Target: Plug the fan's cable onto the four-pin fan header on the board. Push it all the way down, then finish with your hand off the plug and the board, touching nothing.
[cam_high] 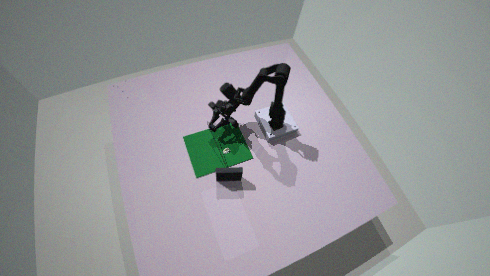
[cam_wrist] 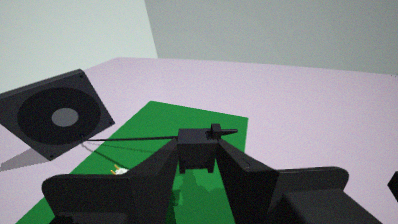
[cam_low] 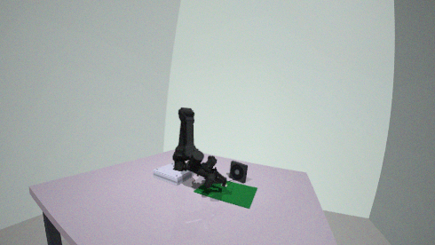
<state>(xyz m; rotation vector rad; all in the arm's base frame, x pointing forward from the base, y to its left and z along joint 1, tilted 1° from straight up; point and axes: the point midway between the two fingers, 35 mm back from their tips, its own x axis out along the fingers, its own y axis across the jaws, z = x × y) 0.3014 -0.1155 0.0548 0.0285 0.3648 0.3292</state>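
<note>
My gripper (cam_high: 223, 126) (cam_low: 222, 186) (cam_wrist: 196, 141) is shut on the fan plug (cam_wrist: 196, 136), a black block with a small side tab, with two prongs showing below it. It holds the plug over the green board (cam_high: 200, 152) (cam_low: 243, 195) (cam_wrist: 165, 117); the exact height is hard to tell. The dark cable (cam_wrist: 132, 139) runs from the plug left to the black fan (cam_high: 229, 175) (cam_low: 238, 171) (cam_wrist: 65, 117). The white header (cam_high: 226, 150) (cam_wrist: 120, 171) with yellowish pins is on the board, left of the plug in the wrist view, partly hidden by the left finger.
The fan stands upright beside the board on the pink table (cam_high: 300, 200) (cam_low: 133, 213) (cam_wrist: 300, 100). The arm's white base plate (cam_high: 285, 131) (cam_low: 166, 174) lies on the other side of the board's corner. Arm shadows fall on the board and table.
</note>
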